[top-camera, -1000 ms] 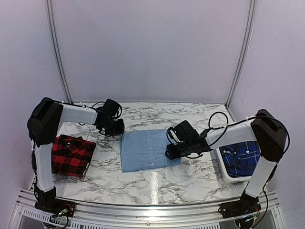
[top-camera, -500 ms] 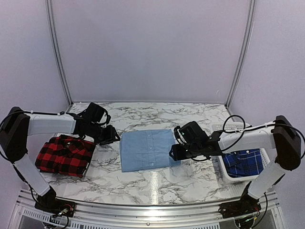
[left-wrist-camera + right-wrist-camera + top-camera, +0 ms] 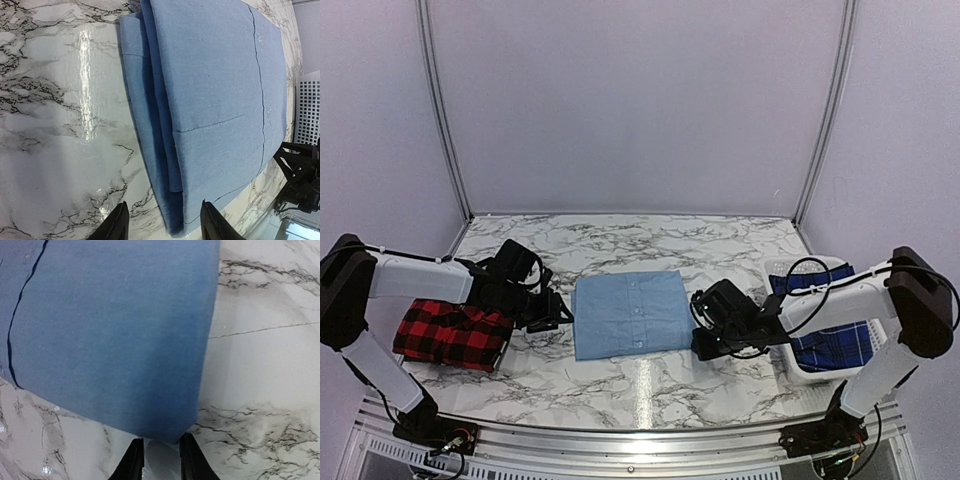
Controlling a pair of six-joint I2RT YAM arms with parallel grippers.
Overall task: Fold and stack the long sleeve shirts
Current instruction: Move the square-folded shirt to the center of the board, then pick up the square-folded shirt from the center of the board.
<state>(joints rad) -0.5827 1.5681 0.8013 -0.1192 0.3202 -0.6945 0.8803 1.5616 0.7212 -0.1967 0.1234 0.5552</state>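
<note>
The light blue shirt (image 3: 630, 312) lies folded flat in the middle of the table. My left gripper (image 3: 560, 314) is open and low at its left edge; in the left wrist view (image 3: 165, 227) the fingers straddle the shirt's layered near corner (image 3: 215, 90). My right gripper (image 3: 699, 338) is open a little at the shirt's near right corner, which lies just ahead of the fingertips (image 3: 162, 462) on the shirt (image 3: 110, 340). The red-and-black check shirt (image 3: 455, 330) lies folded at the left. The dark blue plaid shirt (image 3: 832, 340) sits in a basket.
A white mesh basket (image 3: 790, 362) stands at the right edge of the marble table (image 3: 650, 390), and shows in the left wrist view (image 3: 307, 110). Walls close the back and sides. A metal rail (image 3: 620, 440) runs along the near edge.
Both arms have moved toward the near side. The left gripper came to the shirt's left edge; the right gripper slid to its near right corner. The blue shirt has not moved.
</note>
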